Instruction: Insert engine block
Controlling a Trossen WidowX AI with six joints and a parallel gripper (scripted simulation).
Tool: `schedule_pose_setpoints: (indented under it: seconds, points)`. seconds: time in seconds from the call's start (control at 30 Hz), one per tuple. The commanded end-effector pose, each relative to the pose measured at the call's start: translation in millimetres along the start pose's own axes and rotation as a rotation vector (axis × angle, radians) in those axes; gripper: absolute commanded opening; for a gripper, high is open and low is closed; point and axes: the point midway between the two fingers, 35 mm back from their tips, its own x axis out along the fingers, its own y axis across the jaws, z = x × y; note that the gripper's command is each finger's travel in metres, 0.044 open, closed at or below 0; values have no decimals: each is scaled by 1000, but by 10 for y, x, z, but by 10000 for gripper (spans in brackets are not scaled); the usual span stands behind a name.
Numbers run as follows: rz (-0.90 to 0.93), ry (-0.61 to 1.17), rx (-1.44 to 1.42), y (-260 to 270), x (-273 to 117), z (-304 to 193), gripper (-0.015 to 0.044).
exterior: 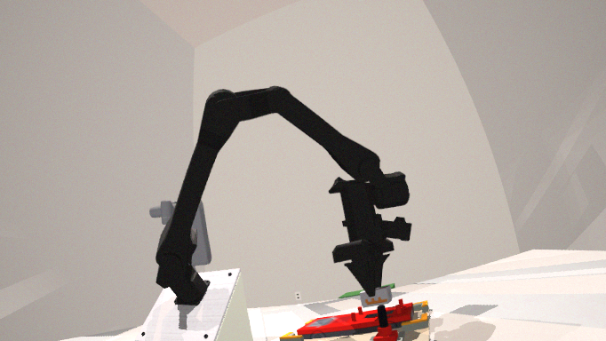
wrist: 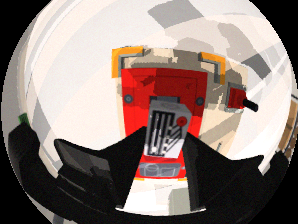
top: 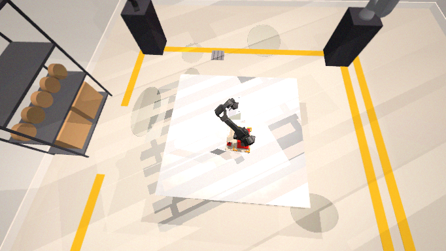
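Observation:
The engine block (exterior: 376, 297) (wrist: 162, 132) is a small grey block with dark slots and a red round spot on its top and orange marks on its side. My gripper (exterior: 372, 293) (wrist: 165, 132) is shut on it, with one finger at each side, and points down. The block hangs a little above the red car body (top: 242, 147) (exterior: 342, 324) (wrist: 134, 82). In the wrist view it looks slightly turned relative to the car body. A dark part of the opening (wrist: 165, 98) shows past the block's far end; the block hides the rest. I cannot tell where the rib is.
Orange and grey corner pieces (wrist: 118, 57) (wrist: 218, 62) stand around the car body on a beige board (wrist: 172, 56). Beside it is a red piece with a black handle (top: 229, 144) (exterior: 384, 333) (wrist: 236, 97). A flat green thing (exterior: 353, 294) lies behind the block in the exterior view.

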Motion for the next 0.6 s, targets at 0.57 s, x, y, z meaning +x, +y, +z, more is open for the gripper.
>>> schedule_pose_setpoints:
  seconds: [0.57]
  points:
    - [5, 1, -226, 6, 0, 2, 158]
